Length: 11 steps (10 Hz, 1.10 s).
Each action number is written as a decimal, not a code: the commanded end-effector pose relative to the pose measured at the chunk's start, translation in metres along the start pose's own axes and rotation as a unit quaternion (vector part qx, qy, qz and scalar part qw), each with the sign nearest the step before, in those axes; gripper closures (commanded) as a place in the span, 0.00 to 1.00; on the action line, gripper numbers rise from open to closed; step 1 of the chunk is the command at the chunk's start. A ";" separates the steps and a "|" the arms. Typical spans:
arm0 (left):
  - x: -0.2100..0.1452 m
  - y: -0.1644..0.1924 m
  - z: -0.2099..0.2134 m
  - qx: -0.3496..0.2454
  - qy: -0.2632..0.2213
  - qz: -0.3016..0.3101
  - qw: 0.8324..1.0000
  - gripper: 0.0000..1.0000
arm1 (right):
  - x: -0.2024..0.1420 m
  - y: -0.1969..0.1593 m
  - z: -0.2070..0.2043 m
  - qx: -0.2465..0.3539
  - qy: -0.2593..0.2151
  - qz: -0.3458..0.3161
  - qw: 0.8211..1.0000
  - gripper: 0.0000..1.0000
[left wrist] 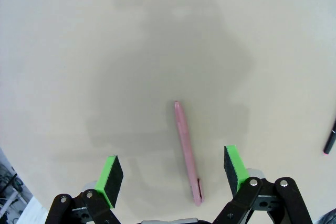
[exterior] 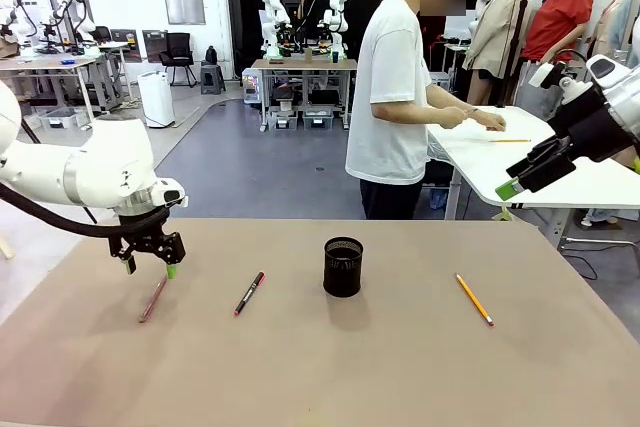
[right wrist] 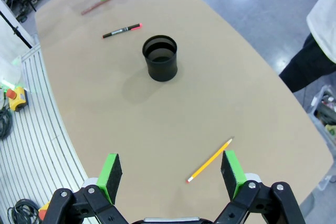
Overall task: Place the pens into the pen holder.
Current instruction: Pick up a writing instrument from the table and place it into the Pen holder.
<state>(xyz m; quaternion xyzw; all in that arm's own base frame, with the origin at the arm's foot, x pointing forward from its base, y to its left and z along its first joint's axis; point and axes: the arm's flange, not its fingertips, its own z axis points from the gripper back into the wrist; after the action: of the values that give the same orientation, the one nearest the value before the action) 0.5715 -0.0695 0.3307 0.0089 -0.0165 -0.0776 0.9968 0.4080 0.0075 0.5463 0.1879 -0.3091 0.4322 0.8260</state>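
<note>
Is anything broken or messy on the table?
Nothing looks broken or spilled. The pen holder stands upright in the middle of the table. The only loose things are the pink pen, the black pen and the yellow pencil, lying flat and spread apart, outside the holder.

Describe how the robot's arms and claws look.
The left arm and right arm are glossy white with rounded joints. A black cable runs under the left arm. The left claw and right claw are black and two-fingered, with bright green pads.
</note>
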 end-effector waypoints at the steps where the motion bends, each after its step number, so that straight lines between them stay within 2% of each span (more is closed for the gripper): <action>1: 0.003 0.000 -0.007 0.014 0.003 0.016 1.000 0.00 | 0.001 -0.001 0.000 0.003 -0.006 0.003 1.000 0.00; 4: 0.004 -0.001 -0.016 0.012 0.005 0.028 1.000 0.00 | 0.001 -0.001 0.000 0.003 -0.006 0.003 1.000 0.00; 5: 0.004 -0.002 -0.018 0.006 0.001 0.025 1.000 0.06 | 0.001 -0.001 0.000 0.003 -0.006 0.003 1.000 0.00; 9: 0.001 -0.006 -0.025 0.026 0.004 0.038 0.999 0.86 | 0.001 -0.001 0.000 0.003 -0.006 0.003 1.000 0.00; 10: 0.001 -0.007 -0.027 0.028 0.004 0.039 0.999 1.00 | 0.001 -0.001 0.000 0.003 -0.006 0.003 1.000 0.00; 11: 0.000 -0.008 -0.028 0.029 0.006 0.040 0.999 1.00 | 0.001 -0.001 0.000 0.003 -0.006 0.003 1.000 0.00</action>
<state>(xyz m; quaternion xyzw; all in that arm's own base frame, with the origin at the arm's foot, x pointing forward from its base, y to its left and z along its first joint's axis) 0.5729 -0.0782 0.3076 0.0162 -0.0105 -0.0482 0.9986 0.4080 0.0075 0.5463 0.1880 -0.3091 0.4322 0.8260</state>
